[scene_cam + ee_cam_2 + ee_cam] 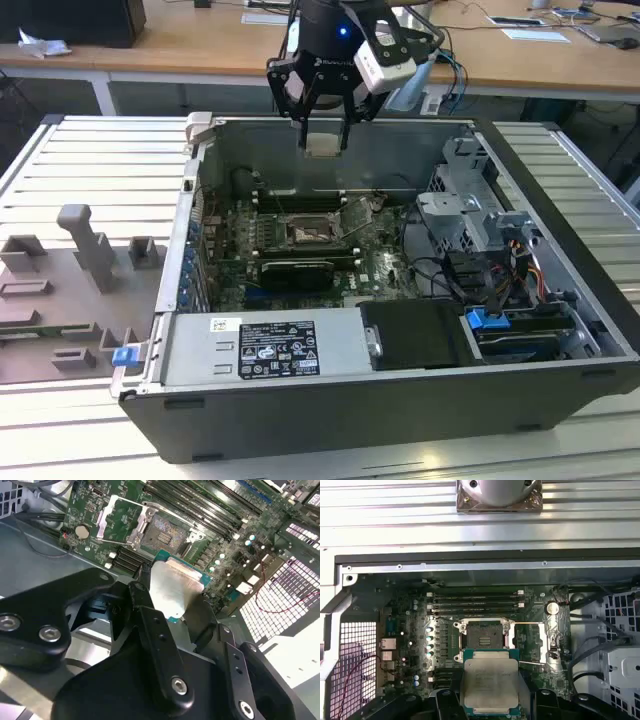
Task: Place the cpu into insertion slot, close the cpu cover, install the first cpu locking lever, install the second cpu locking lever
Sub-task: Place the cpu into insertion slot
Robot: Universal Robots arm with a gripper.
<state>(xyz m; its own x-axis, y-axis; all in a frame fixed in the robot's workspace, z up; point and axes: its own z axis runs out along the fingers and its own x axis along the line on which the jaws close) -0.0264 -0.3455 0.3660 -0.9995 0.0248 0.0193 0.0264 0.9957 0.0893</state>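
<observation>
Slatted metal counter (90, 170) carries an open computer case (350, 410) laid on its side. This presents the motherboard (390, 270) face-up for access from above.

The cpu cover (543, 642) is swung back off the socket and lies on the board beside it. The insertion slot (483, 637) is therefore fully exposed, and its dark contact field is visible in both wrist views. Nothing is seated in it. The state of the two locking levers cannot be read with confidence. A thin rod by the socket edge may be one of them.

The cpu (491, 682) is off the board and carried in the air above the case, as the exterior view shows. It is held roughly flat, with the pale metal top towards the first wrist camera. In the first wrist view it sits just short of the slot, not yet over it. Judgement: the flat carry suits a straight drop into the socket.

The tool (324, 135) is clenched on the cpu. Its two black fingers (150, 610) press on opposite edges of the chip, with the jaws no wider than the chip. The tool touches nothing else. Placement is not yet done.
</observation>
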